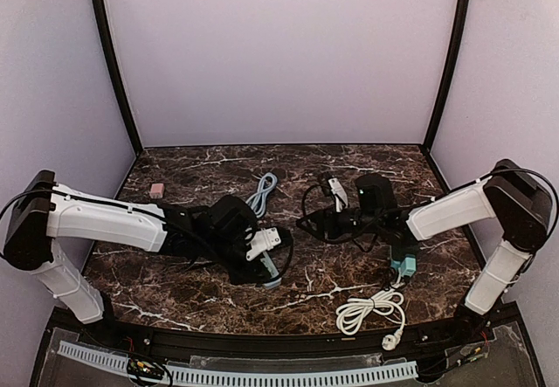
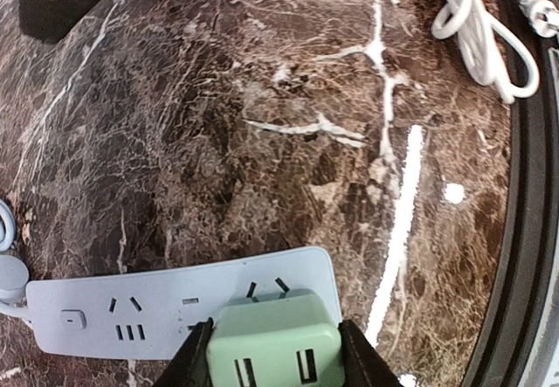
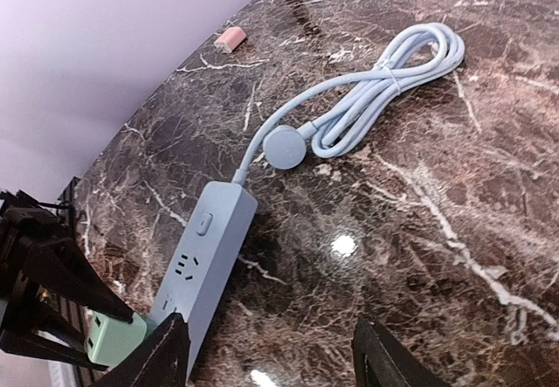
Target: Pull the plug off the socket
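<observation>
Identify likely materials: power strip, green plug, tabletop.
Pale blue-grey rectangular power strip: looks like moulded plastic, matte, with uniform colour and rounded edges. Mint-green boxy plug: likely similar plastic, matte with only a faint sheen. Dark brown white-veined tabletop: marble or a marble-look laminate, polished. The bright light reflection in the right wrist view shows gloss, but real stone versus print cannot be told.

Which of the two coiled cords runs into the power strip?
The pale blue cord, joined to the end of the power strip opposite the green plug. The white cord lies apart near the front edge.
</observation>
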Robot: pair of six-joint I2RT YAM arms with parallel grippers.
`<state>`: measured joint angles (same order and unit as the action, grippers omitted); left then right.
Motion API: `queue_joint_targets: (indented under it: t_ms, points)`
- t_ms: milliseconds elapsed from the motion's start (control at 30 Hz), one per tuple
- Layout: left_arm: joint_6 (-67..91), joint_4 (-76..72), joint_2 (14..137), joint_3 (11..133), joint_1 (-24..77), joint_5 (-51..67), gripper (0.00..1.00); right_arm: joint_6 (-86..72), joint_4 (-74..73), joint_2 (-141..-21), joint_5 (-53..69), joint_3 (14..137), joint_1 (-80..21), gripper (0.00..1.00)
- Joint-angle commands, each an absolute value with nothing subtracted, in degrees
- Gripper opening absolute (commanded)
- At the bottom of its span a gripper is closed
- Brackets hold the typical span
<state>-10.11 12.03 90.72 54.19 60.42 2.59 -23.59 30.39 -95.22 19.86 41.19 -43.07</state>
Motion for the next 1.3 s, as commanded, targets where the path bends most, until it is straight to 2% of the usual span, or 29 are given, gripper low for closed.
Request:
queue_joint_targets:
  t_ms: [0,267,633,933,1267]
  points:
    - [-19.79,10.04,85.43,51.85,60.49,9.56,0.28,-26.58,33.41,-97.39,28.21,42.76,-42.79,0.60]
    - [-24.35,15.19,87.60,53.39,60.47,13.78,0.24,-27.78,32.10,-105.39,39.22,50.63,-46.29,0.34]
    - [-25.41,15.28,88.73,52.85,60.50,12.20,0.22,-42.24,44.07,-116.76,52.37,58.21,-48.30,0.11]
    - [-25.56,15.86,90.09,53.38,60.56,11.36,0.21,-51.17,48.82,-124.43,55.76,62.84,-50.69,0.00]
    - [-25.04,15.82,90.52,53.86,60.56,10.18,0.21,-48.82,41.05,-127.81,53.36,65.68,-50.95,0.00]
